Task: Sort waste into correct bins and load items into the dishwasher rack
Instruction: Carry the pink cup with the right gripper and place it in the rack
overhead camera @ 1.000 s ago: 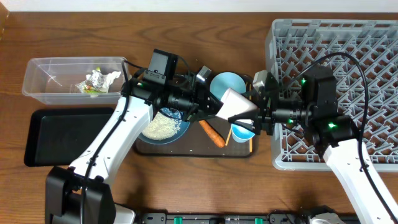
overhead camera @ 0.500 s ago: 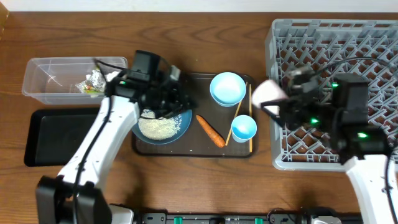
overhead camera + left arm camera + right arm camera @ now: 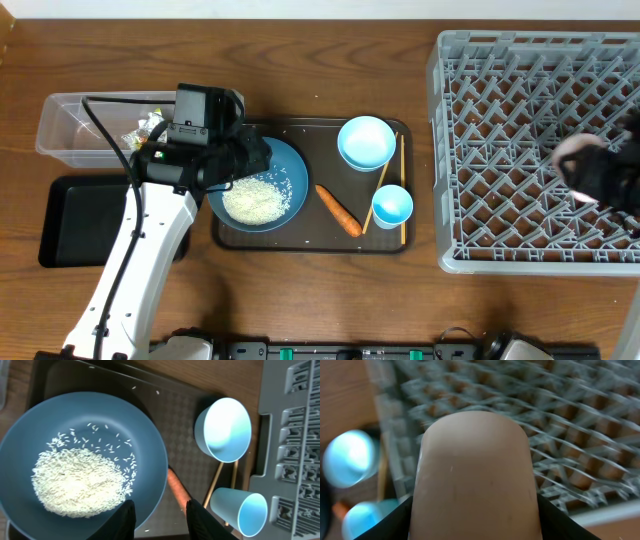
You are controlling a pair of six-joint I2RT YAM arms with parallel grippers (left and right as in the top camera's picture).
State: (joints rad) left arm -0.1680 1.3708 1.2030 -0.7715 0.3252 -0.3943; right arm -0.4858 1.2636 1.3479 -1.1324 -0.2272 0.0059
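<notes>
Reaching over the rack (image 3: 500, 100), right gripper (image 3: 475, 512) pinches a smooth pinkish cup (image 3: 475, 460); left gripper (image 3: 162, 519), jaws spread, plate (image 3: 100, 420) rim beneath them.

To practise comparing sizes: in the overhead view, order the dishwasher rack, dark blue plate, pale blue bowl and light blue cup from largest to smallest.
1. dishwasher rack
2. dark blue plate
3. pale blue bowl
4. light blue cup

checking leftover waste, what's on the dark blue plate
A heap of white rice sits on the dark blue plate, loose grains scattered around it. The left gripper covers the plate's far left rim in the overhead view, so that strip is unseen.
</notes>
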